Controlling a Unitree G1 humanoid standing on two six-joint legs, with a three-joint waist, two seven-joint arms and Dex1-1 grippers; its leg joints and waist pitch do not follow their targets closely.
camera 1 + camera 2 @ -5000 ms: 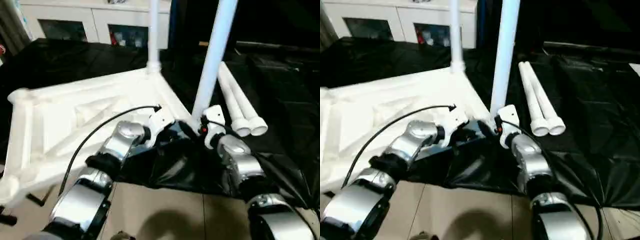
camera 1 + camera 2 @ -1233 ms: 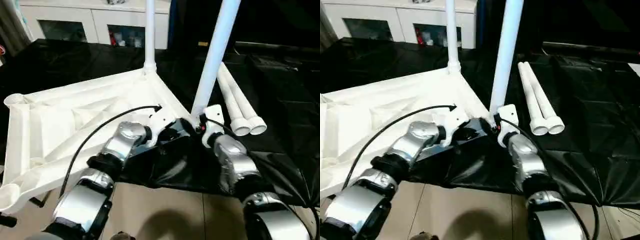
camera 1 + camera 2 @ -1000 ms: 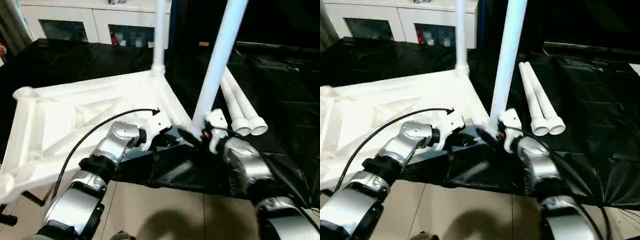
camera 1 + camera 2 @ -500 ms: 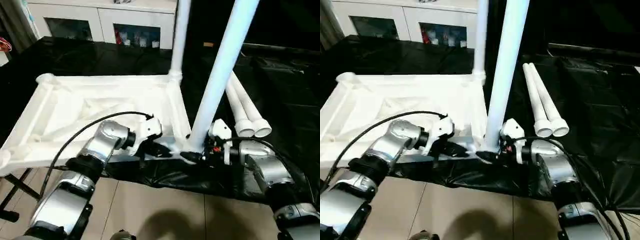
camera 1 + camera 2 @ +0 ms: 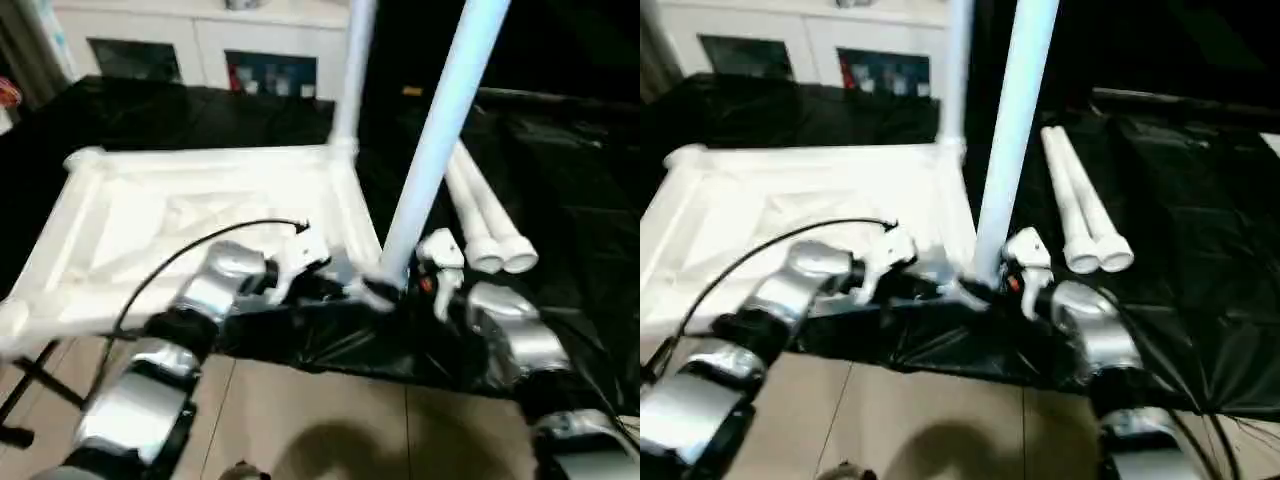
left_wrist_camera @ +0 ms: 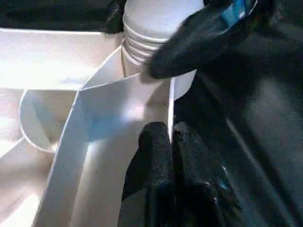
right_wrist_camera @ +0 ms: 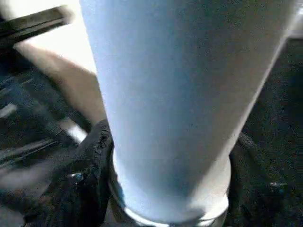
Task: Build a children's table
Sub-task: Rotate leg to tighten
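On the black-sheeted desk (image 5: 570, 170), a white table top (image 5: 190, 215), flipped ribs-up, with an open round socket (image 5: 85, 158) at its far left corner. Planted upright in the far right corner, one leg (image 5: 350, 70). Planted upright in the near right corner, a second leg (image 5: 435, 130) (looking thicker, being nearer the head camera). Off to the right on the sheet, apart from the top, two spare legs (image 5: 480, 215) lying side by side and touching, wide ends toward the robot.

At that near right corner, both claws. Left claw (image 6: 170, 142) pinched shut on the thin upright wall of the top just beside the socket, with one black finger (image 6: 151, 153) on each face of that wall. Right claw (image 5: 380, 293) closed around the base of the second leg, black fingers on either side of the tube in the right wrist view, and one fingertip (image 6: 189, 42) pressed against the ribbed collar in the left wrist view.

Behind the desk, a white cabinet (image 5: 200, 40) with glass doors. Below the near edge, pale tiled floor (image 5: 330, 420).
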